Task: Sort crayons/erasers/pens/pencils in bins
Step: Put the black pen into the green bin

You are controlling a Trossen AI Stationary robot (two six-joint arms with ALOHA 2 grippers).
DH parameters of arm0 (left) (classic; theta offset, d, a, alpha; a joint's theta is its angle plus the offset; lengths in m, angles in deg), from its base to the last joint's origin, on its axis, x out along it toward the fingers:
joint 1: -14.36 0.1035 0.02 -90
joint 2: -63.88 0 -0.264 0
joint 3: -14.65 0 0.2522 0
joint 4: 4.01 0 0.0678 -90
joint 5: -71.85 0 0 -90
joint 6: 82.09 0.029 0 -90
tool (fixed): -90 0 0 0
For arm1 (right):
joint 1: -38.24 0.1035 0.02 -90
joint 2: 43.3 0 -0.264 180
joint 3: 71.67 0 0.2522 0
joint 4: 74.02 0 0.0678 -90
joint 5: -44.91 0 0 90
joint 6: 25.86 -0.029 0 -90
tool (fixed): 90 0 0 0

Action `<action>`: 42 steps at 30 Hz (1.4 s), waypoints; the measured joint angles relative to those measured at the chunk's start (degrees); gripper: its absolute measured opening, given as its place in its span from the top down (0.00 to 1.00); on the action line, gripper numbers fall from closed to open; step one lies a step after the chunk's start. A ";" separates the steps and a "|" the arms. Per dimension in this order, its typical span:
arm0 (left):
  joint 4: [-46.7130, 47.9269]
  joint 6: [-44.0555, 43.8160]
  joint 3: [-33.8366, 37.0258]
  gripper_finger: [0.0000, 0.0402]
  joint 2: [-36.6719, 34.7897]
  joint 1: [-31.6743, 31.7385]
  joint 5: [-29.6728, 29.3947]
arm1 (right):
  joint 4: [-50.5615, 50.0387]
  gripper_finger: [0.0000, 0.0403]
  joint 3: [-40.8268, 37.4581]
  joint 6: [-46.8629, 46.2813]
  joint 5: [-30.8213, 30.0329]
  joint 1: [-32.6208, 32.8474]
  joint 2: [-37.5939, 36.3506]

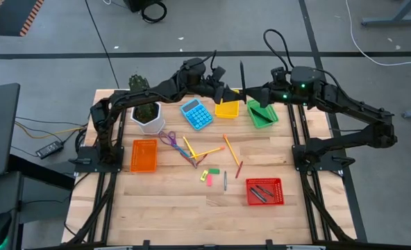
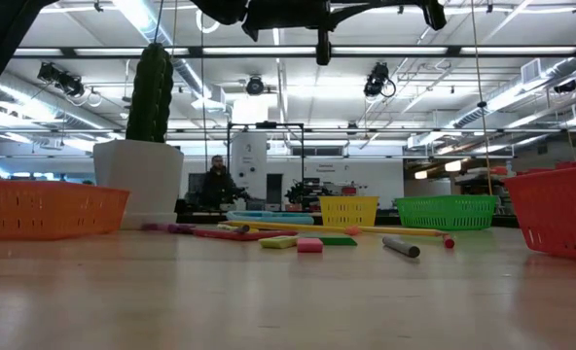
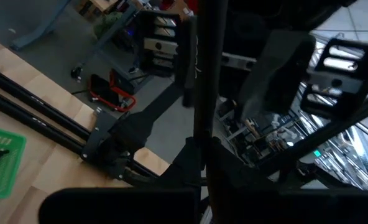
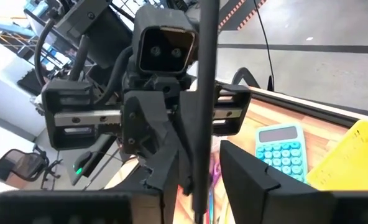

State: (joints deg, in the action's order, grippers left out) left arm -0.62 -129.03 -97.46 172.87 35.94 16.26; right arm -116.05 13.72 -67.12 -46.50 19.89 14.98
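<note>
Wood bench (image 1: 157, 208), grey floor around; low view shows a lit workshop and a person far back. Both claws meet above the far edge, between yellow bin (image 1: 227, 109) and green bin (image 1: 262, 114). Left claw (image 1: 235, 92) pinches an upright black pen (image 1: 242, 75); right claw (image 1: 250, 90) beside it, opening unclear. Only the high view shows pens in the red bin (image 1: 264, 192).

Wooden table (image 1: 191, 208) under bins (image 1: 264, 191), pencils (image 1: 231, 149), erasers (image 1: 210, 175).

Both my arms reach to the far middle of the bench and meet there, raised well above it. My left end effector (image 1: 228, 92) is clamped shut. My right end effector (image 1: 250, 94) faces it, its fingers (image 4: 249, 180) spread apart.
</note>
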 joint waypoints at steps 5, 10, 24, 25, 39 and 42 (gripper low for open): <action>1.33 0.01 0.00 0.96 0.00 -0.11 0.72 | 0.47 0.73 0.00 -1.52 2.15 0.00 0.76; 1.27 0.01 0.00 0.97 -0.02 -0.17 2.28 | 0.78 0.76 -0.02 -2.62 7.11 -0.05 2.26; 0.94 0.22 0.00 0.97 -0.08 -0.94 1.87 | 0.79 0.82 -0.07 -1.64 7.95 -0.02 2.05; 0.96 0.22 0.00 0.96 -0.09 -0.94 1.99 | 0.79 0.83 -0.07 -1.54 8.00 -0.02 2.05; 1.78 -0.22 0.00 0.86 -0.08 -0.92 2.86 | 0.79 0.88 -0.04 0.99 5.01 0.07 2.03; 2.23 -0.03 0.00 0.77 0.02 -0.59 2.83 | -0.11 0.88 -0.02 1.62 2.52 0.01 1.92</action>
State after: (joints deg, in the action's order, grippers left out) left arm 1.61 -129.06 -97.46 172.89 35.35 19.09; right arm -116.16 13.70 -65.50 -43.98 19.90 16.90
